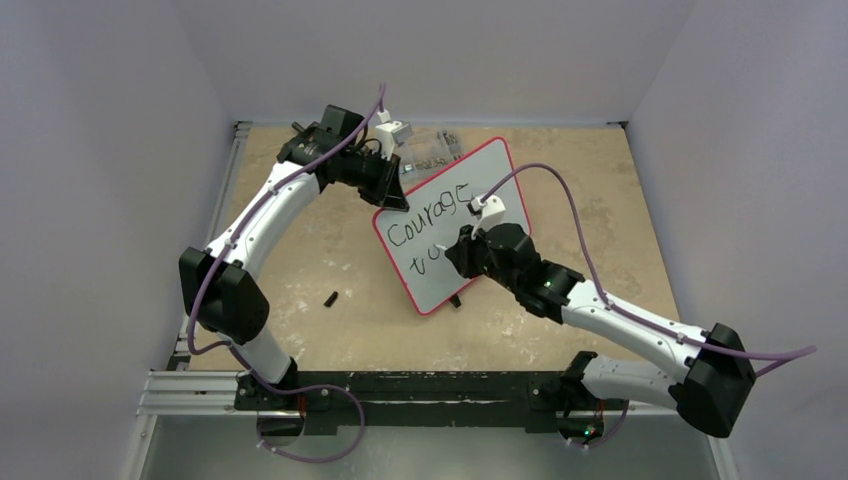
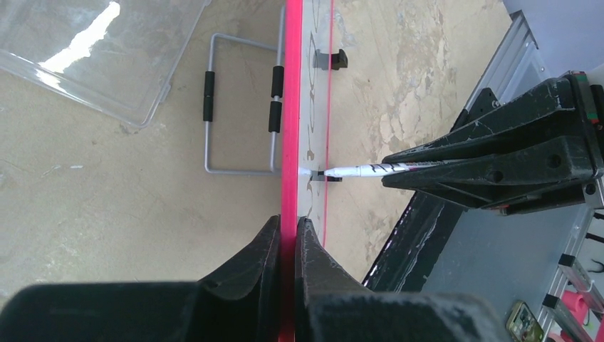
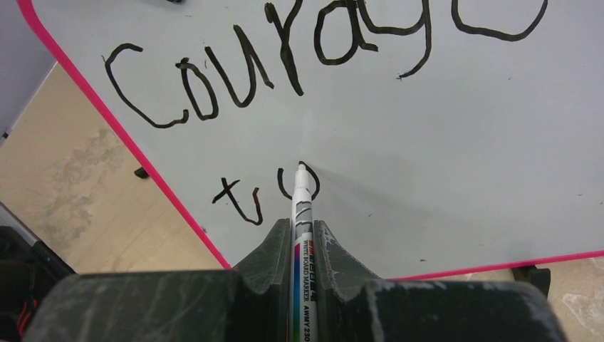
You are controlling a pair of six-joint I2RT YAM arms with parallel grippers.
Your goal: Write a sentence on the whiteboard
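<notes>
The whiteboard (image 1: 455, 205) with a pink frame stands tilted at the table's middle, with "Courage" and "to" written on it in black. My left gripper (image 1: 392, 195) is shut on the board's upper left edge; in the left wrist view the pink frame (image 2: 290, 107) runs between the fingers of that gripper (image 2: 288, 231). My right gripper (image 1: 462, 252) is shut on a white whiteboard marker (image 3: 303, 214). Its tip touches the board (image 3: 427, 142) at the letter "o". The marker also shows in the left wrist view (image 2: 360, 171).
A small black cap (image 1: 331, 298) lies on the table left of the board. A clear plastic box (image 1: 430, 148) sits behind the board; it also shows in the left wrist view (image 2: 92, 50), near a grey wire stand (image 2: 238, 107). One black foot (image 1: 455, 300) shows at the board's near edge.
</notes>
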